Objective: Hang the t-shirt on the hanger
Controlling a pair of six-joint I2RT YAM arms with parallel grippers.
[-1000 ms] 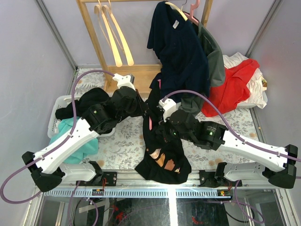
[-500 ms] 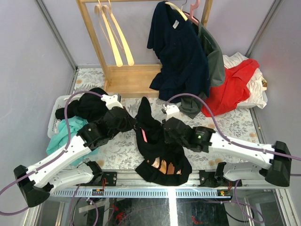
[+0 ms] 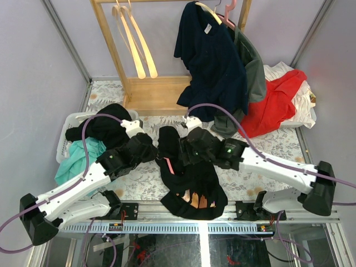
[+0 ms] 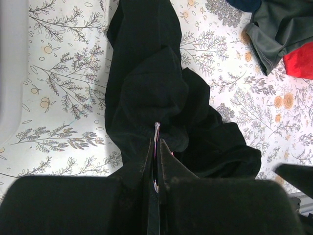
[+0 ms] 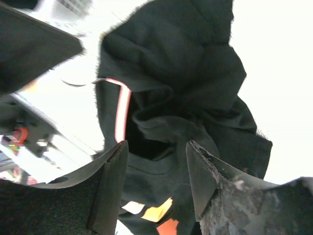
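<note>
The black t-shirt [image 3: 192, 181] lies bunched on the flowered table, its tan print [image 3: 196, 196] facing up near the front edge. A short pink stretch of the hanger [image 3: 166, 164] pokes out of the cloth; the rest of it, but for the hook, is buried. My left gripper [image 3: 153, 150] is shut on the thin metal hook of the hanger [image 4: 157, 131], with the black t-shirt [image 4: 146, 83] draped just beyond the fingers. My right gripper [image 3: 180, 151] is open above the t-shirt [image 5: 195, 83]. Nothing sits between its fingers, and the hanger's pink bar [image 5: 121, 115] runs just left of them.
A wooden rack [image 3: 153, 92] stands at the back with cream hangers [image 3: 132, 47] and a navy t-shirt [image 3: 214, 61]. A red garment [image 3: 275, 103] lies back right. A white basket [image 3: 69, 120] at the left holds black and teal clothes [image 3: 78, 161].
My right gripper has opened and let go of the t-shirt. Both arms have come down.
</note>
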